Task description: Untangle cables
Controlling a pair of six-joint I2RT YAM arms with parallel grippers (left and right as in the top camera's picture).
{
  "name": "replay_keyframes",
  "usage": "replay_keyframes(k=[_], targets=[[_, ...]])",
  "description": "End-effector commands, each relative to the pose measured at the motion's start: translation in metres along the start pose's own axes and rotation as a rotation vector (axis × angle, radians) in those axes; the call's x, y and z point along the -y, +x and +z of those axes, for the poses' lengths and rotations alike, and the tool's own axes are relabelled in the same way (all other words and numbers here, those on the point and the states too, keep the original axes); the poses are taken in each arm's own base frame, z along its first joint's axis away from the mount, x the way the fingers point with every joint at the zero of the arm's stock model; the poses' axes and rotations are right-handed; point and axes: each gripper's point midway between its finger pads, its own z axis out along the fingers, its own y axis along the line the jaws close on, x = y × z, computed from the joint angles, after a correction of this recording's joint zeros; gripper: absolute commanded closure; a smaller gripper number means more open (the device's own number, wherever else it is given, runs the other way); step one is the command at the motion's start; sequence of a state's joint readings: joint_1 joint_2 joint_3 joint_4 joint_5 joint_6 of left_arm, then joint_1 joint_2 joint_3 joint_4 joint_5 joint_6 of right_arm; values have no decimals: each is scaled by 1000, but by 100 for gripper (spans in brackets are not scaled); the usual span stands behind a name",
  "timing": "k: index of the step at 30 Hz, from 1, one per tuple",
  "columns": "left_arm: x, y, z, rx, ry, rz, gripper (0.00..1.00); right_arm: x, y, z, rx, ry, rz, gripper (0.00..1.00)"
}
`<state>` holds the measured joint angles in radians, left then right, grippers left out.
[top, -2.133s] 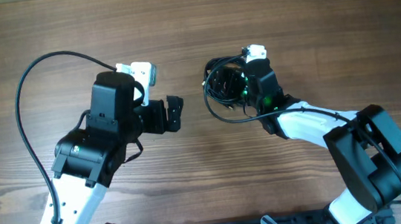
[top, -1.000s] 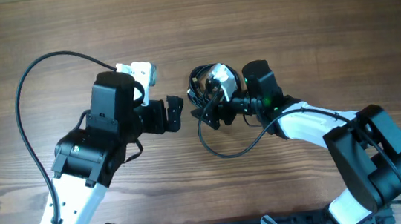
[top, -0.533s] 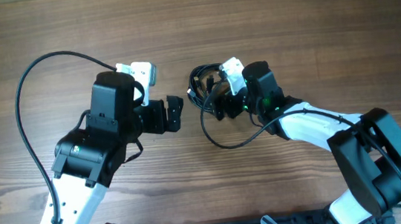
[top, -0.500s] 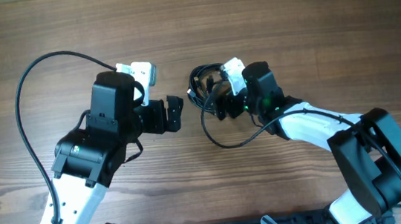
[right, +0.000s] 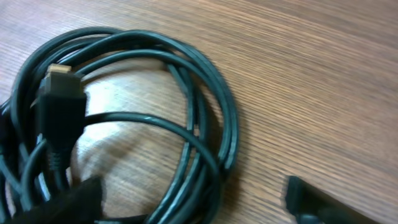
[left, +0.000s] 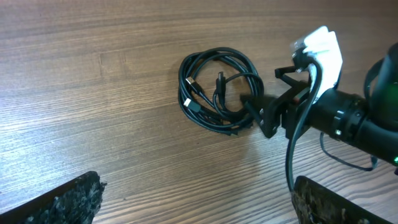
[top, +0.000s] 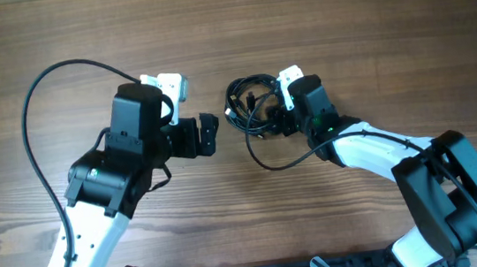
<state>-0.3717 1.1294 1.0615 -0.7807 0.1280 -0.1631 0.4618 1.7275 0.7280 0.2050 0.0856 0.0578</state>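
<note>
Cables (left: 217, 90), thin black cords with small plugs, lie coiled on the wooden tabletop (left: 93, 62): likely light, limp, prone to snag. Right jaws spread astride the coil's edge; left jaws spread nearby. Best hold: the strands at the coil's edge.

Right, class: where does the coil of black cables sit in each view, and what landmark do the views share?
Overhead: cables at centre, slightly above the middle.
Left wrist: cables in the upper middle.
Right wrist: cables fill the left half, close up.
Shared landmark: the right gripper, at the cables.
</note>
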Motion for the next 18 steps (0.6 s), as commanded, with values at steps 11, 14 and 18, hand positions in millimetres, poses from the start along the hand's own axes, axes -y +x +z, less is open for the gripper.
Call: replay_keyframes(k=[11,14,18], targets=[[3,-3,7,-17,11,-8,0,-11,-9,-2,31,-67,22,54],[3,-3,7,-17,11,-8,0,-12,-6,3,29,-67,26,49],[3,-3,7,-17,11,-8,0,-10,-5,9,36,-59,53,48]])
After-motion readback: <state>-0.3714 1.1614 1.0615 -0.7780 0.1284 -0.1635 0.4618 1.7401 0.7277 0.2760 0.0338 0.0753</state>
